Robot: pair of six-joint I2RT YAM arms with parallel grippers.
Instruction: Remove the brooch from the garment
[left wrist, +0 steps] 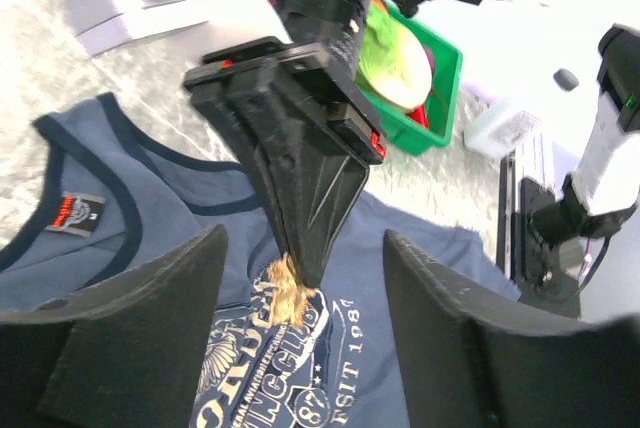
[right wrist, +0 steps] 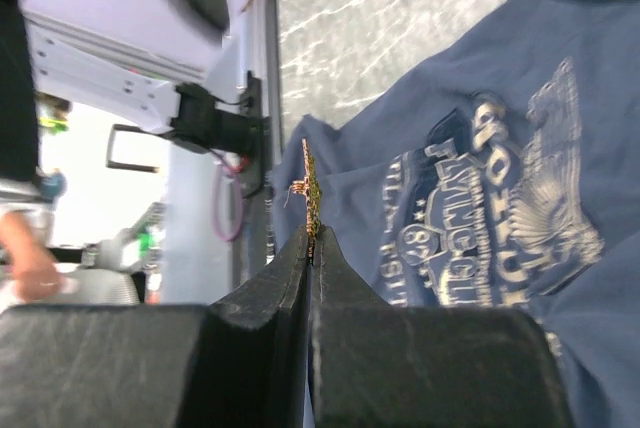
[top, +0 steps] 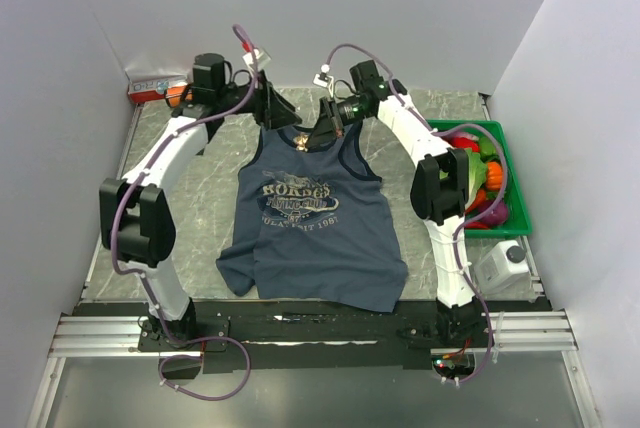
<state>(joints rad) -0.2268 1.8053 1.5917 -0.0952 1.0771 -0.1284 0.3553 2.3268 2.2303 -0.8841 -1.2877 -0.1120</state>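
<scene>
The navy tank top (top: 315,223) lies flat mid-table, its neckline at the far end and the grey-white print facing up. My right gripper (top: 312,138) hovers over the neckline, shut on the tiny gold brooch (top: 300,140). In the right wrist view the brooch (right wrist: 311,193) stands edge-on out of the closed fingertips (right wrist: 300,253), with the top (right wrist: 480,148) lying below it. In the left wrist view the right gripper (left wrist: 305,273) pinches the brooch (left wrist: 288,288) just above the print (left wrist: 270,358). My left gripper (left wrist: 305,248) is open and empty, its fingers (left wrist: 160,298) on either side of the right gripper's tip.
A green bin (top: 500,133) of colourful toys stands at the right edge and also shows in the left wrist view (left wrist: 445,78). A white container (top: 500,263) sits in front of the bin. A red-and-white box (top: 155,85) and an orange cylinder (top: 175,98) lie at the back left.
</scene>
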